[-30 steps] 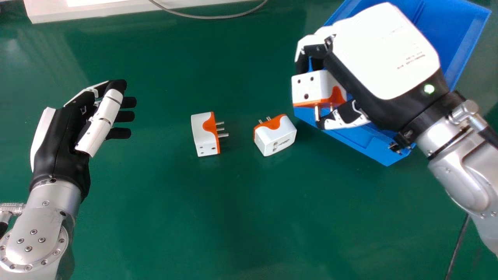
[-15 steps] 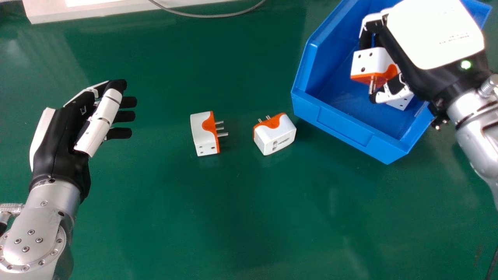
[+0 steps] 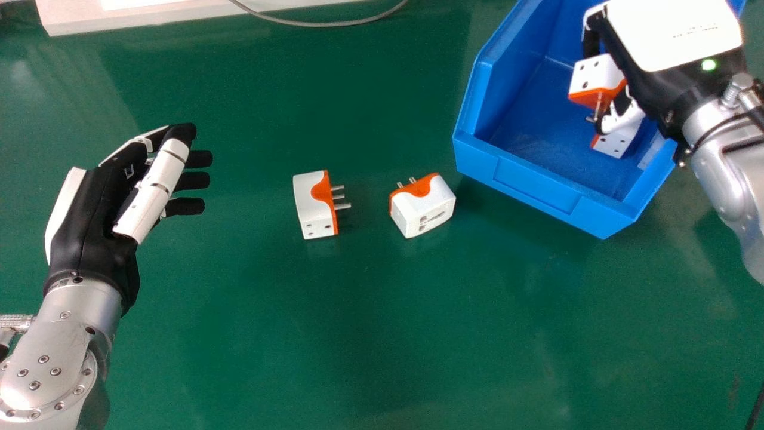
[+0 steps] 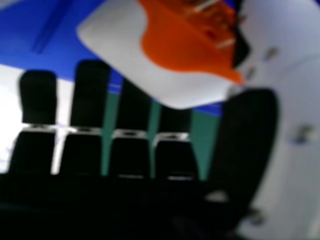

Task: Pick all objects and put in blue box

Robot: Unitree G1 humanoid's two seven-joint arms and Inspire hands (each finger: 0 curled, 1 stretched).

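Fingers [image 3: 591, 43] round adapter [image 3: 597, 73], apparently another [image 3: 616, 142] in box [image 3: 535, 184]

White-and-orange plugs [image 3: 314, 206], blue box [image 3: 536, 186]

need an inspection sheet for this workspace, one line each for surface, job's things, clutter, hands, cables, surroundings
Surface: green table, glossy
Job's things: left adapter and right adapter on the table; third adapter held over the blue box; fourth adapter inside it
Clutter: nothing seen
Hands: left hand open, holding nothing; right hand pinching the third adapter
Cables: grey cable at the far edge; dark strip at near right, cable or seam unclear
Surroundings: white block at far left, partly out of view
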